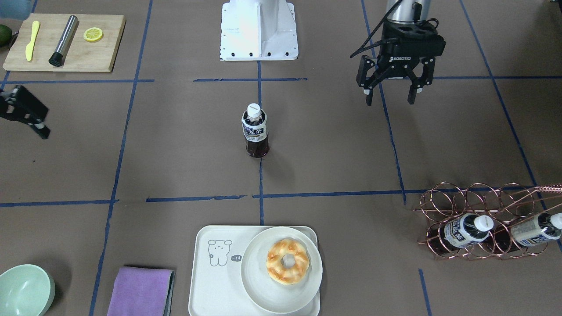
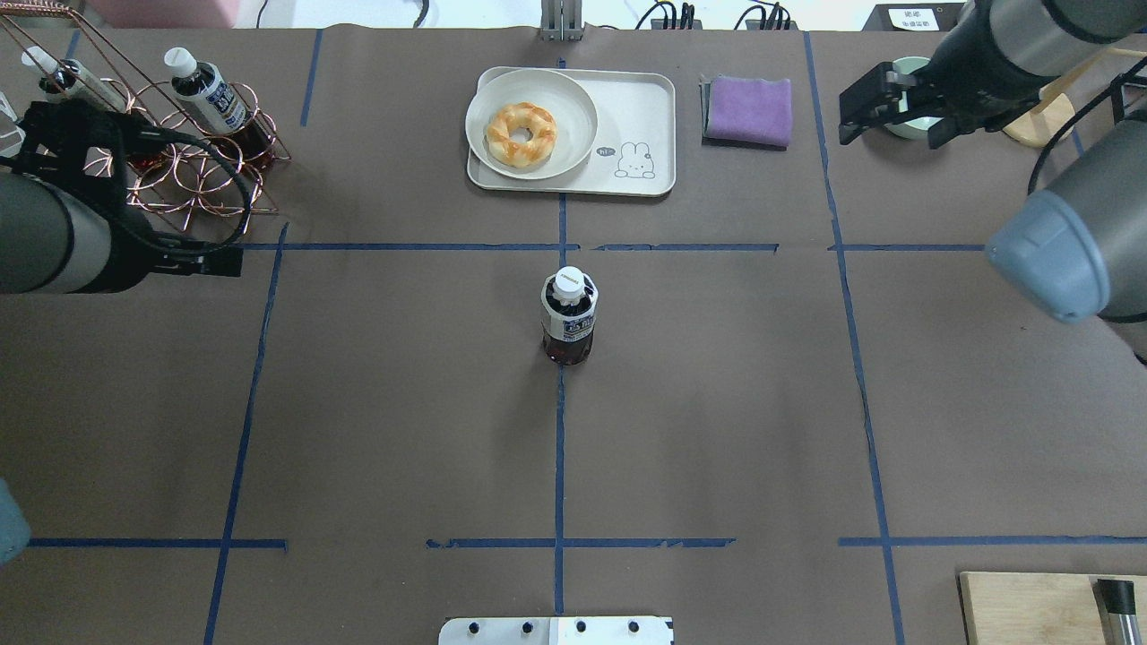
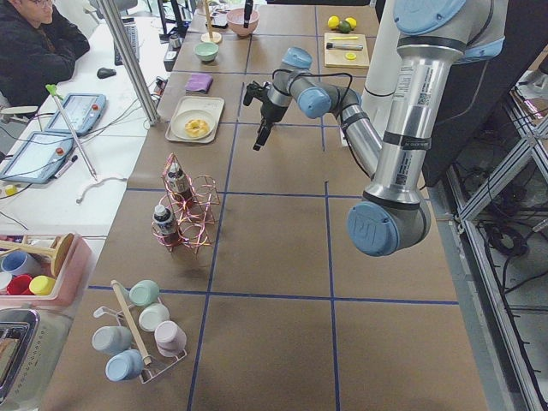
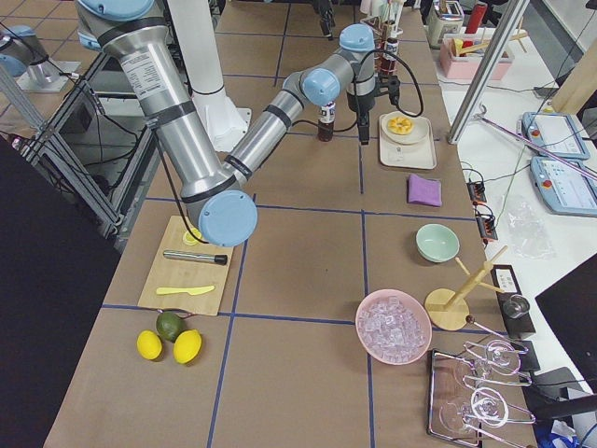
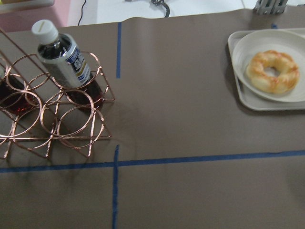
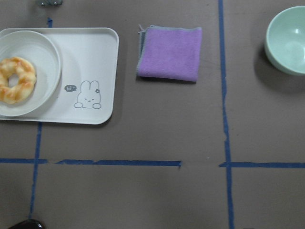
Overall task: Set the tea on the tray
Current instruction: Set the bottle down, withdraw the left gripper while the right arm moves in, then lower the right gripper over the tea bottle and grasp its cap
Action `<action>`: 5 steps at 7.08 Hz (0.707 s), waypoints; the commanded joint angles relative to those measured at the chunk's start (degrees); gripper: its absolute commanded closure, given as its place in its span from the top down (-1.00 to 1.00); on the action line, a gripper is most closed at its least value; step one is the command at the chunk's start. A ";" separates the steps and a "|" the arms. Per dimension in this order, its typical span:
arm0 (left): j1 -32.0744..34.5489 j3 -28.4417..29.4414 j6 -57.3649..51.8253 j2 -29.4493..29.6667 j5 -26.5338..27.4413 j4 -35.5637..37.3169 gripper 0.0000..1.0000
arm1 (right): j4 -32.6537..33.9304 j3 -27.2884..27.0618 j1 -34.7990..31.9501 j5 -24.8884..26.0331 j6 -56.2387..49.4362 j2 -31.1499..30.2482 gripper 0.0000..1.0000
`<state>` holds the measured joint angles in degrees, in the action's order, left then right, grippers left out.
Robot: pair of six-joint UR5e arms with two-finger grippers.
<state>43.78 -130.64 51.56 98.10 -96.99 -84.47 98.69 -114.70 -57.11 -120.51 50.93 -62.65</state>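
One tea bottle (image 1: 255, 131) stands upright alone at the table's middle; it also shows in the overhead view (image 2: 568, 315). The cream tray (image 1: 215, 281) with the line-drawn animal lies at the far edge from the robot (image 2: 645, 116) and shows in the right wrist view (image 6: 90, 52). A round plate (image 1: 263, 294) with a doughnut (image 1: 287, 262) covers half of it. My left gripper (image 1: 390, 98) hangs open and empty above the table, apart from the bottle. My right gripper (image 2: 892, 125) is open and empty, high near the green bowl.
A copper wire rack (image 1: 478, 219) holds two more tea bottles (image 1: 467, 230) (image 1: 535, 228). A purple cloth (image 1: 140, 292) and a green bowl (image 1: 24, 289) lie beside the tray. A wooden cutting board (image 1: 66, 41) holds a yellow knife, a metal cylinder and a lemon slice.
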 commanded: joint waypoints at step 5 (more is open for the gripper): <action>5.17 -1.98 -10.16 -12.32 -8.01 -1.14 1.00 | 9.07 2.80 21.41 16.53 20.49 18.24 1.00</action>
<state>48.57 -132.24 41.55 86.52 -102.86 -85.45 106.30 -113.43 -38.70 -106.00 67.32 -48.53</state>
